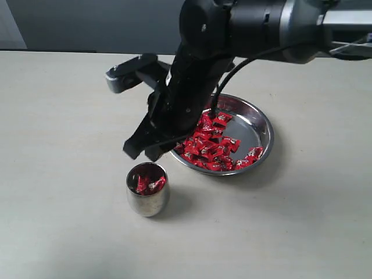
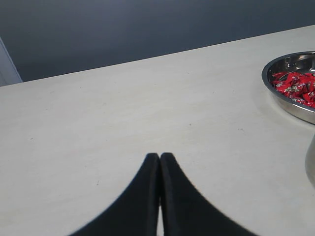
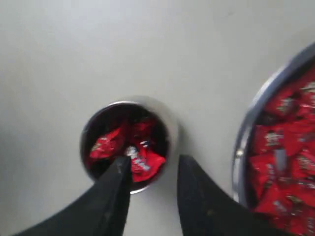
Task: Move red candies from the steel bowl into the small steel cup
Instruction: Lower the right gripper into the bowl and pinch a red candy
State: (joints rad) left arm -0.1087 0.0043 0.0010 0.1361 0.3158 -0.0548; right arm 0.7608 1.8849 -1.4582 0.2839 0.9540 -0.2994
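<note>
Right gripper (image 1: 146, 152) hangs well above the small steel cup (image 1: 147, 200), which sits low and left of centre in the exterior view. Jaws are spread, with nothing seen between them. From the right wrist view, one fingertip sits over the cup's mouth and the other outside its rim, on the side toward the steel bowl (image 1: 265, 125). A few red candies (image 1: 148, 185) lie inside the cup. The main heap of candies fills the near-left part of the bowl, centre-right of the exterior frame, with the cup close beside it. Left gripper (image 2: 160, 158) is parked over bare table (image 2: 123, 108) with its jaws pressed together, holding nothing.

Risks, as I judge them: the tips are well above the rim now, but if they come down, a sideways swing toward the bowl without lifting first could clip the cup, and its rounded body looks easy to topple. Slick foil in a loose heap may slip from a pinch, or two pieces may come up together and one fall on the table.

Writing: the wrappers carry small white and dark marks, too small and blurred to read. No legible label on the steel or the arm.
</note>
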